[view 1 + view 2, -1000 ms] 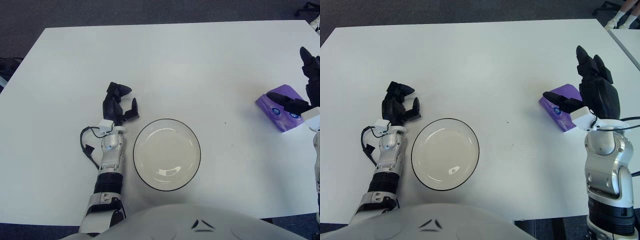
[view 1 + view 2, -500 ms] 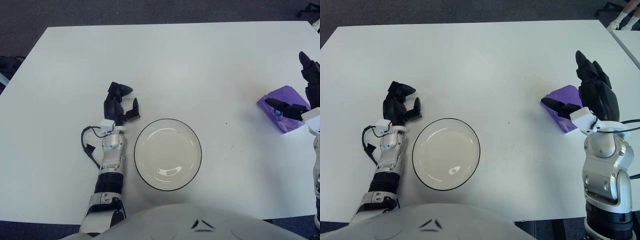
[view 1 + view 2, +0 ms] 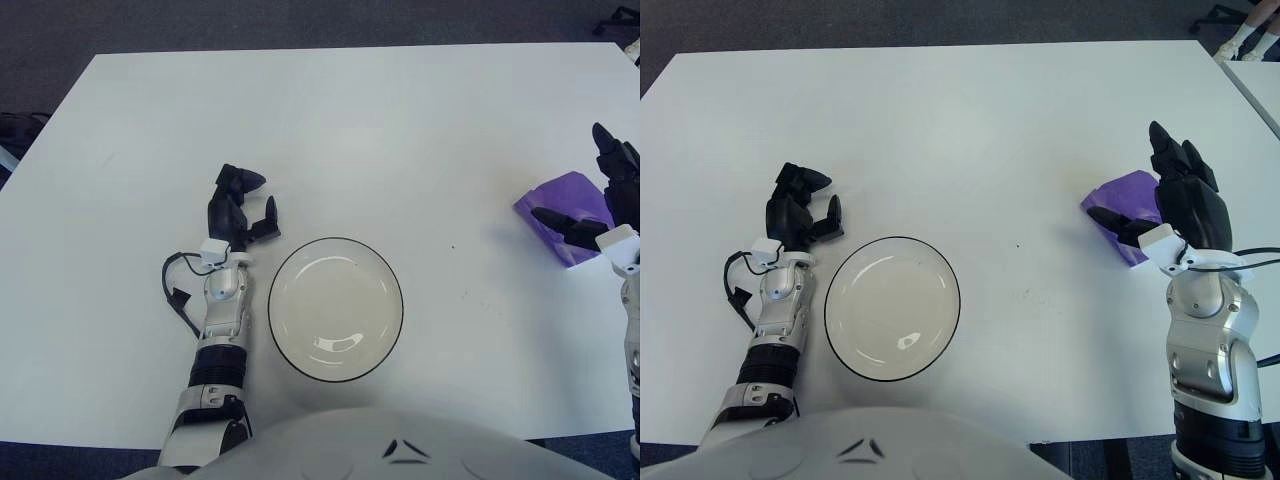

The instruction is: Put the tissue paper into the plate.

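The purple tissue pack (image 3: 1123, 192) lies on the white table (image 3: 970, 120) at the right. My right hand (image 3: 1148, 188) hovers right over it, fingers spread and pointing away, the thumb stretched across the pack's near edge; it is open and has no grip on the pack. A white plate with a dark rim (image 3: 892, 305), with nothing in it, stands near the table's front centre. Just left of the plate shows my left hand (image 3: 800, 205), fingers loosely curled and holding nothing.
The table's far edge borders a dark carpet (image 3: 940, 20). Another table's corner (image 3: 1265, 85) shows at the far right. A black cable (image 3: 735, 290) loops beside my left wrist.
My right hand has drawn a little nearer to me and lower over the pack, covering more of it. The left hand and the plate have stayed put.
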You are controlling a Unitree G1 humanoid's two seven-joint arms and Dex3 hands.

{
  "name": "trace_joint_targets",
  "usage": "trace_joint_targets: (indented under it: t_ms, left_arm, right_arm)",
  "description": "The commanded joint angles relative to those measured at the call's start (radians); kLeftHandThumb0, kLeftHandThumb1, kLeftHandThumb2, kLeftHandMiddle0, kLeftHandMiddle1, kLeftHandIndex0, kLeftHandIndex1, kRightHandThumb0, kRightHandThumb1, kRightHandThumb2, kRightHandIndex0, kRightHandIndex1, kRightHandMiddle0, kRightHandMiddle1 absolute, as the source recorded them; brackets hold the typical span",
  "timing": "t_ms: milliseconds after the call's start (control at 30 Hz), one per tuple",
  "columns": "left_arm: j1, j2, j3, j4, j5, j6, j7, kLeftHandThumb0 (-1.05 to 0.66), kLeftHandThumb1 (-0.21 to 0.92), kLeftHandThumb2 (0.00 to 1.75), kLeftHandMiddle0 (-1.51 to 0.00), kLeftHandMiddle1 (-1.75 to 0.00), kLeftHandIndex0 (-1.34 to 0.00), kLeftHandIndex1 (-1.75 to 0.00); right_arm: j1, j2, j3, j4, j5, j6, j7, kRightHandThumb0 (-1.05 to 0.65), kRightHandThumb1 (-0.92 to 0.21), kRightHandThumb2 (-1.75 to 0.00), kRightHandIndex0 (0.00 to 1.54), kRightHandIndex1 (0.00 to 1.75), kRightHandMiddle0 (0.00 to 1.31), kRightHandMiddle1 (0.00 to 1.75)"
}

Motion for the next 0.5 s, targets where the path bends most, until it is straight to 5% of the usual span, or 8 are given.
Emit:
trace_joint_targets:
  t_ms: [0, 467]
  left_arm:
    - [0.17, -0.005, 0.008, 0.136, -0.007, 0.045, -0.006, -0.01, 0.26, 1.33, -0.69, -1.53, -0.51, -1.75]
    - [0.173, -0.003, 0.01, 0.13, -0.014, 0.038, -0.01, -0.01, 0.25, 1.32, -0.69, -1.51, -0.52, -1.75]
  right_arm:
    - [0.003, -0.008, 0.007, 0.08, -0.005, -0.044, -0.032, -1.05, -0.66, -0.46, 0.0, 0.0, 0.0, 0.0]
    - [-0.024, -0.028, 0.019, 0.224, 0.0, -0.111, -0.064, -1.05, -0.68, -0.44, 0.0, 0.0, 0.0, 0.0]
